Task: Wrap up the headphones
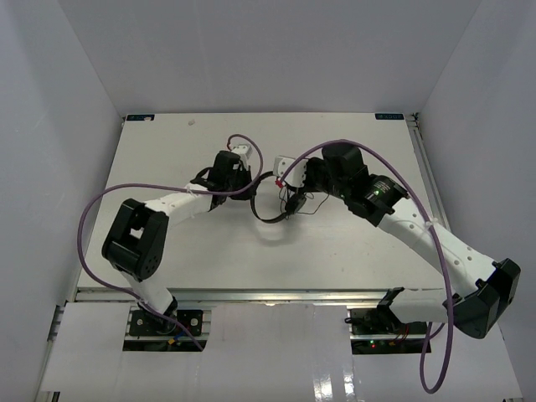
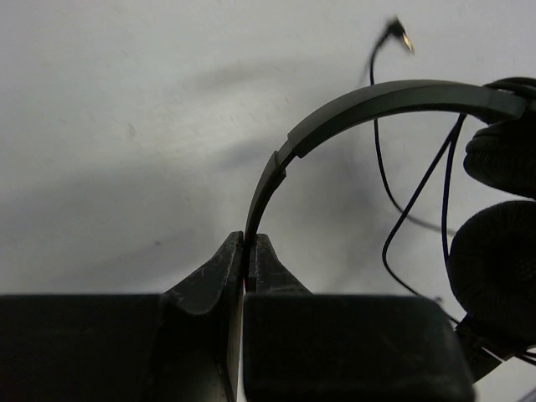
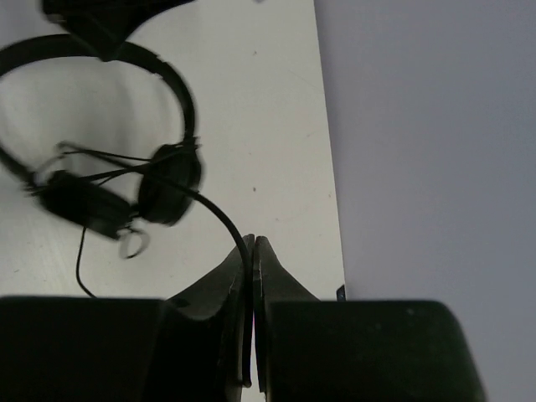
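Small black headphones (image 1: pixel 270 216): thin curved headband (image 2: pixel 377 100), two round padded earcups (image 2: pixel 494 268), long thin cable (image 2: pixel 383 167) w/ small plug (image 2: pixel 404 38) at its end. Sit approx. mid-surface (image 1: pixel 209 251) between the two wrists, shadow just beneath on the white top. In left wrist view, headband arcing up & right from left jaws, earcups close together at right edge, cable hanging in slack loops between band & cups.

Left jaws: closed, pinching the headband edge-on, tips right on the band. Right jaws: closed on the cable, running from one earcup down into the slit between the tips. Rest of headphones up & left of right jaws, apart from them.

Top view: cups & cable mostly lost against the black wrists, only the band's arc clear. Left wrist view: cups cut off by frame edge, plug blurred. Right wrist view: far earcup blurred, top of band meeting a dark shape at frame's upper edge. Can't tell how the cable passes round the cups.
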`<act>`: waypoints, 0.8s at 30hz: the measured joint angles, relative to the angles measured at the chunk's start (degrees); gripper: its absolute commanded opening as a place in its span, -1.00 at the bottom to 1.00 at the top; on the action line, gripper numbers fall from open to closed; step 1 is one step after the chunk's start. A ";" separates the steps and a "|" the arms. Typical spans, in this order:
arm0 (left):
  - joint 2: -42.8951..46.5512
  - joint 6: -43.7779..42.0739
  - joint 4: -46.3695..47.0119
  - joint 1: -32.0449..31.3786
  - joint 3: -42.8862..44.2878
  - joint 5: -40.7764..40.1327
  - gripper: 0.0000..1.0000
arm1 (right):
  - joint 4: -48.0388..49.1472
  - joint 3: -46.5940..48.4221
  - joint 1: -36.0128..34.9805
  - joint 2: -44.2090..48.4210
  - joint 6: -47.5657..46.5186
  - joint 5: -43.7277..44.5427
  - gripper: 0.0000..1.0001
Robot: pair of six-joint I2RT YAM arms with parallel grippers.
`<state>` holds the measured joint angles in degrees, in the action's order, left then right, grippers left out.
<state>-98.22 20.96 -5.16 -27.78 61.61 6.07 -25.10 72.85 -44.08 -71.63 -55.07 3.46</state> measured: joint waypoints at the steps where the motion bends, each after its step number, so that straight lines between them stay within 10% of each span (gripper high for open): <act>1: 0.47 -0.85 -0.17 -0.75 -1.24 1.25 -1.00 | 0.82 -0.26 0.56 -0.09 -0.15 0.48 -0.85; 24: 21.31 -6.94 -4.18 -6.48 -7.17 16.90 -1.00 | 9.56 -4.89 21.74 -4.96 10.35 -12.30 -0.85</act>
<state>-76.92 14.02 -9.34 -34.26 54.44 22.96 -15.54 67.96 -22.34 -76.59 -44.72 -8.84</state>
